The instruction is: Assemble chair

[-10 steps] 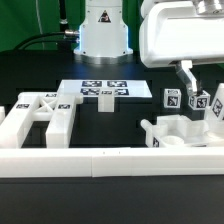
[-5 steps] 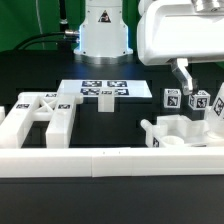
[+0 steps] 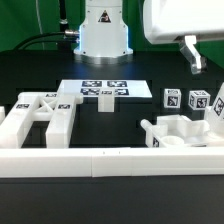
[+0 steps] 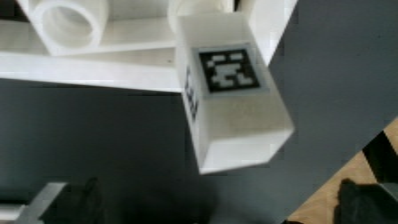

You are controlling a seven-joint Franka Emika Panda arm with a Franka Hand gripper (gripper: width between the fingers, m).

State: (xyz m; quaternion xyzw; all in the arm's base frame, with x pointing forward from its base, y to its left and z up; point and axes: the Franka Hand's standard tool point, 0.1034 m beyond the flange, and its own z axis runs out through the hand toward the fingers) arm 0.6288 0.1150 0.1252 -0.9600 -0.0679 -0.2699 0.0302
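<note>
Most of the chair's white parts lie apart on the black table. An X-braced frame (image 3: 40,112) is at the exterior view's left. A slab part with round holes (image 3: 180,132) is at the right, and a tagged leg stands in it, with two small tagged cubes behind. My gripper (image 3: 193,58) hangs above that leg, clear of it. In the wrist view a tagged leg (image 4: 228,85) and a part with a round hole (image 4: 71,25) lie below my gripper (image 4: 222,205). Its dark fingers (image 4: 68,202) stand wide apart with nothing between them.
The marker board (image 3: 103,91) lies at the middle back, with a small white block (image 3: 103,104) standing at its front edge. A long low white border rail (image 3: 110,160) runs along the front. The robot's base (image 3: 103,30) is behind.
My gripper has risen and shifted slightly to the exterior view's right, away from the tagged leg. The parts have not moved.
</note>
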